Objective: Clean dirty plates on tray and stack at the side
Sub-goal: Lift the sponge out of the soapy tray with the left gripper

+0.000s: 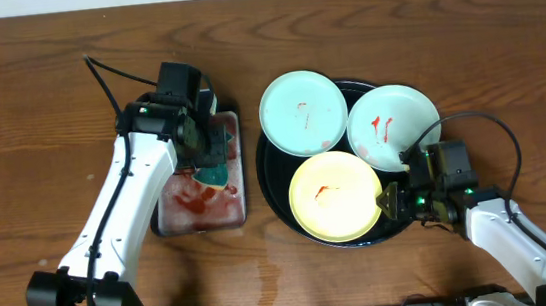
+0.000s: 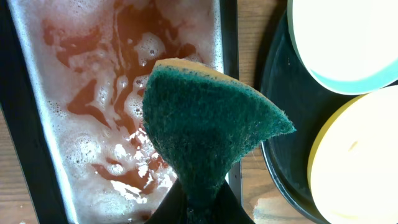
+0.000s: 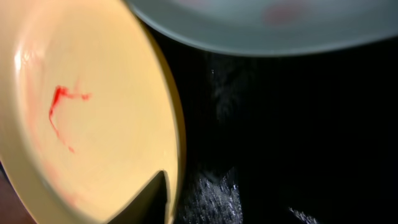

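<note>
Yellow plate (image 1: 335,197) at six o'clock on the tray (image 1: 270,178): my right gripper (image 1: 390,202) meets its three-o'clock rim, and I cannot tell if it grips. My left gripper (image 2: 200,210) clenches the sponge (image 2: 205,124).

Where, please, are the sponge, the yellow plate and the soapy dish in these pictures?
sponge (image 2: 211,124), left wrist view, green scouring face.
yellow plate (image 1: 335,197), overhead view, middle of its face.
soapy dish (image 2: 229,37), left wrist view, black right rim.

Three plates (image 1: 333,195) on the tray (image 1: 274,176), dish (image 1: 233,203) just left, sponge (image 1: 216,168) over dish
</note>
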You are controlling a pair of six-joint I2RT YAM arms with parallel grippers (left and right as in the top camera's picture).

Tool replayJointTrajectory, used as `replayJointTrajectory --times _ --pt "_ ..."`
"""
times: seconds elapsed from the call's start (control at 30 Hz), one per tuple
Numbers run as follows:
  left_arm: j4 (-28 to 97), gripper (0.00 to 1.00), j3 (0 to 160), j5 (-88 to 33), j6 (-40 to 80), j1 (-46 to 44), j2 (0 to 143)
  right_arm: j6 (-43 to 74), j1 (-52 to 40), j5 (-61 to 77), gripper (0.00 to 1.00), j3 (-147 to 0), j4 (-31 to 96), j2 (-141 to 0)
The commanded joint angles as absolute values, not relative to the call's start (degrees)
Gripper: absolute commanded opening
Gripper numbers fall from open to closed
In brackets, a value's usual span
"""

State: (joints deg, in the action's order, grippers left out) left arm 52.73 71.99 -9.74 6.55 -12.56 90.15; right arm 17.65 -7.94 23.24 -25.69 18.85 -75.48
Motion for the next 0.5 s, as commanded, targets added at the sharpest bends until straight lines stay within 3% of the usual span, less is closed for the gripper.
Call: replayJointTrajectory --times 0.0,0.23,0.47 --pt "52.93 0.07 71.9 -10.07 7.84 -12.58 90.13 19.42 -9.04 24.08 0.2 -24.18 17.08 -78.32" --pt "52.95 0.07 71.9 -12.82 7.81 -12.73 90.13 20.99 -9.06 24.05 0.01 -24.43 14.52 -81.36" --pt "52.88 0.08 71.9 -21.67 9.78 -14.35 90.13 24.4 -9.04 21.23 0.01 -25.85 13.78 -81.34"
